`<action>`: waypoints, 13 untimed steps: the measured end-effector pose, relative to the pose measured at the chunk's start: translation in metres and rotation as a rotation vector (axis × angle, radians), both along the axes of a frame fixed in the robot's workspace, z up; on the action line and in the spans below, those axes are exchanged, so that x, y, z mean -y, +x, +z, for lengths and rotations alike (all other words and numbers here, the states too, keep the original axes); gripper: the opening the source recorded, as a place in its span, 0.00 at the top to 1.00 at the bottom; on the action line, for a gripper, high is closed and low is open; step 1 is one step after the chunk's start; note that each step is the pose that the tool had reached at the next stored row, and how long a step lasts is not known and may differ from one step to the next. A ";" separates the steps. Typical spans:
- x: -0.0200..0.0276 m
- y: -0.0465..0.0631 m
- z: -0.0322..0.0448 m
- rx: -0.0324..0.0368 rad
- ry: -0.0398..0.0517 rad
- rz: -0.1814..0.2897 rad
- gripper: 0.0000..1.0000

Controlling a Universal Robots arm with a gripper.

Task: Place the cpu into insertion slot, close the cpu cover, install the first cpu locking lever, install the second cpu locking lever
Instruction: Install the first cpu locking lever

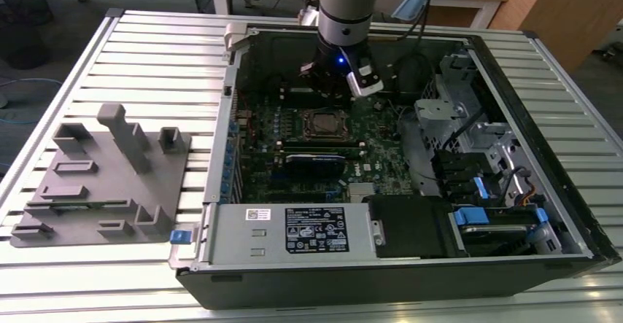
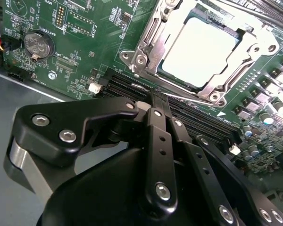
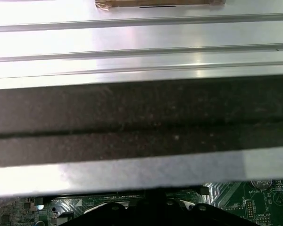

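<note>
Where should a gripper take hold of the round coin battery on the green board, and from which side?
Probably by its rim, from straight above: the coin battery lies flat in a round holder on the green board, so only its face and upper edge are exposed.

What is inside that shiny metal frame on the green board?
Inside the metal cover frame sits the square silvery chip, showing through the frame's window. The socket under the chip is hidden by it. The gripper hangs beside the frame, fingers together.
</note>
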State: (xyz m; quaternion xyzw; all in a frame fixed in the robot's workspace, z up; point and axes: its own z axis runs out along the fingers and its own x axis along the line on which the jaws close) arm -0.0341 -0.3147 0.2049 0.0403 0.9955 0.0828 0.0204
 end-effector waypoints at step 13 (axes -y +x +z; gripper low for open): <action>0.0007 -0.009 -0.0011 0.0499 0.0088 -0.007 0.89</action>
